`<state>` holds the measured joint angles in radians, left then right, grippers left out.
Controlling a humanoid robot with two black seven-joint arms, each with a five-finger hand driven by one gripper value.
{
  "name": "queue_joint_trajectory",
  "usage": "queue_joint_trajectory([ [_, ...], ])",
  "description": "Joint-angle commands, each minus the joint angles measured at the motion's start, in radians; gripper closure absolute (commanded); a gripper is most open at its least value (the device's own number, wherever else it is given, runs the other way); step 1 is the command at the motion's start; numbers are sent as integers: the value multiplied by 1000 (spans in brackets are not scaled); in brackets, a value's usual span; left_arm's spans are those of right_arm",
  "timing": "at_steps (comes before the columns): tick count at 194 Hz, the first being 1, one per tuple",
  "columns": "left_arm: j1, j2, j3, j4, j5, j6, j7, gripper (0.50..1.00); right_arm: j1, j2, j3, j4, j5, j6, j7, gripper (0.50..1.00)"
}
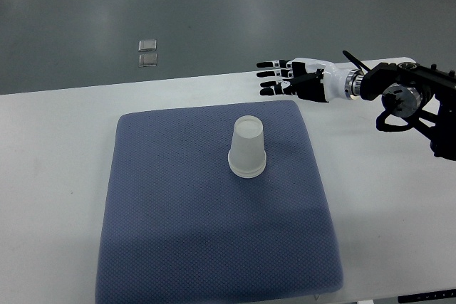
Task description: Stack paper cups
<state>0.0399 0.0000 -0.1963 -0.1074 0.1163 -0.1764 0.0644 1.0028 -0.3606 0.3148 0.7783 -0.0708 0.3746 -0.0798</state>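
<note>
Now: right hand (285, 76) open and empty, cup (247, 147) on the mat (178, 226).

Coming in from the right edge, the right arm reaches over the far side of the white table (57, 176), and its hand hangs just past the mat's far right corner. Its fingers (269, 74) are stretched out and spread apart, pointing left, holding and touching nothing. Mouth down on the blue mat, a little right of centre and toward the far edge, stands the pale cup, well apart from the hand. Whether it is one cup or several nested cannot be told.
</note>
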Motion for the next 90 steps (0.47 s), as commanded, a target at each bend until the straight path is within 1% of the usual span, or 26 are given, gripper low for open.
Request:
queue_joint_trajectory([
  [1,0,0,0,0,0,0,0,500,-30,26,52,-54,60,-5,0,576],
  [23,0,0,0,0,-1,0,0,500,-85,64,102,-65,66,-6,9,574],
  [44,0,0,0,0,0,0,0,500,-105,86,150,-67,66,-5,9,574],
  [76,0,0,0,0,0,0,0,500,-125,89,184,-68,66,-5,9,574],
  [90,0,0,0,0,0,0,0,500,-125,89,184,-85,68,-5,11,574],
])
